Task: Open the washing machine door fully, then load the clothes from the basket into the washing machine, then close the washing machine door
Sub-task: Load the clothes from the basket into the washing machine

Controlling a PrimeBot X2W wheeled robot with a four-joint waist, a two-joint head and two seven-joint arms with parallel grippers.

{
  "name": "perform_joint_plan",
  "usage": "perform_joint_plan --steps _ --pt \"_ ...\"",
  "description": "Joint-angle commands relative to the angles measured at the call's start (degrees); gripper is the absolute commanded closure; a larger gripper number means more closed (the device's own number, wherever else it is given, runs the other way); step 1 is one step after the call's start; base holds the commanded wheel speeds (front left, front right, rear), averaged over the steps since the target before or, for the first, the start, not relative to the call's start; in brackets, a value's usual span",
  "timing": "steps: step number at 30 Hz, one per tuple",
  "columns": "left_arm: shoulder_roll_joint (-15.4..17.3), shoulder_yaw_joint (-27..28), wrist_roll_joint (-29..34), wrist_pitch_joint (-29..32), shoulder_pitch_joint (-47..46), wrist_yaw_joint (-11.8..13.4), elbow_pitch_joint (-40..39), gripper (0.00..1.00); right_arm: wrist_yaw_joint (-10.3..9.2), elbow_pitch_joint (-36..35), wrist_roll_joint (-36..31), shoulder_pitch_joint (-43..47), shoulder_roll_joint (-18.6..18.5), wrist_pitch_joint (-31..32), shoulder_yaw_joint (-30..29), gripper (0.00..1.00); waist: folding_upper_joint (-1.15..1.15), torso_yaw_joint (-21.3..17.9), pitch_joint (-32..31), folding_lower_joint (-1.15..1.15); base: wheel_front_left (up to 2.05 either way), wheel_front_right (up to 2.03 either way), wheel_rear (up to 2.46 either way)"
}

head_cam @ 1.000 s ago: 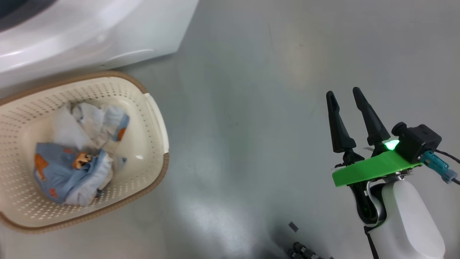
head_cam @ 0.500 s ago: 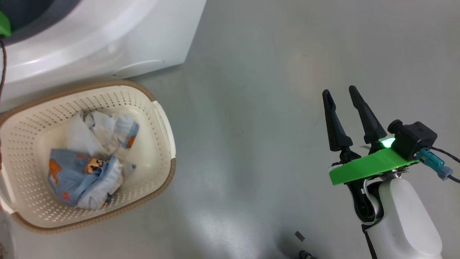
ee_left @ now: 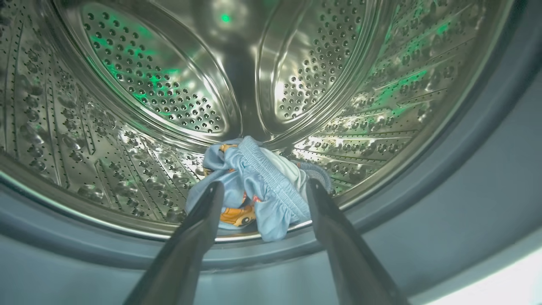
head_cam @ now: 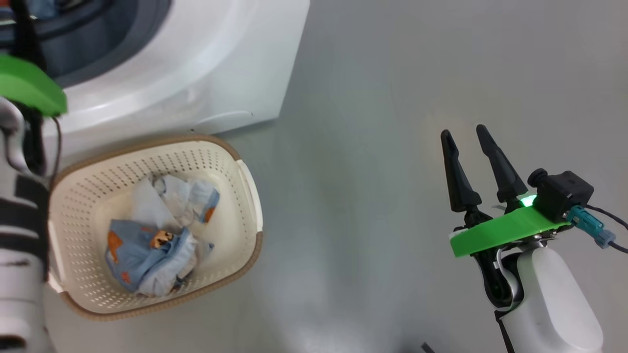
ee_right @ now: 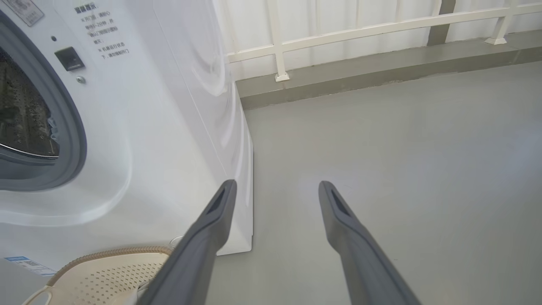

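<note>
One garment (ee_left: 254, 169) lies partly behind the left pincer (ee_left: 264, 185).

Overall light: bright, even, diffuse; the floor (head_cam: 373, 122) carries a broad pale sheen.
Drum: the steel drum (ee_left: 161, 84) glares white low down, with green glints.
Shadows: faint, soft-edged beside the basket (head_cam: 251, 196).
Focus: the left gripper (ee_left: 264, 183) and right gripper (ee_right: 275, 184) blur toward the bottom edge.
Edges: the washing machine (ee_right: 169, 106) bows, probably lens distortion.
</note>
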Motion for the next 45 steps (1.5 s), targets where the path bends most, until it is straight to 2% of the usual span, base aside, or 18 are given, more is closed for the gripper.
perform_joint_plan --steps 1,16,29,45 --pt "1.75 0.98 -0.49 -0.29 2.28 -0.24 -2.55 0.00 0.09 -0.97 -0.90 1.44 -0.35 -0.27 0.90 0.00 0.00 1.63 -2.74 0.00 0.00 0.00 0.00" --pt "-1.84 -0.25 -4.22 -0.29 21.78 -0.57 -16.83 0.00 0.09 0.18 -0.72 4.73 -2.52 -0.27 -0.20 0.00 0.00 6.91 -12.93 0.00 0.00 0.00 0.00" --pt "-2.44 -0.82 -4.36 -0.29 35.97 -0.58 -27.35 0.00 0.09 1.07 -0.34 6.96 -3.65 -0.27 -0.62 0.00 0.00 9.95 -19.18 0.00 0.00 0.00 0.00" --pt "-5.64 1.57 -3.55 -0.29 49.12 0.40 -37.26 0.00 0.09 0.72 -0.32 9.36 -5.32 -0.27 -1.28 0.00 0.00 12.36 -22.26 0.00 0.00 0.00 0.00"
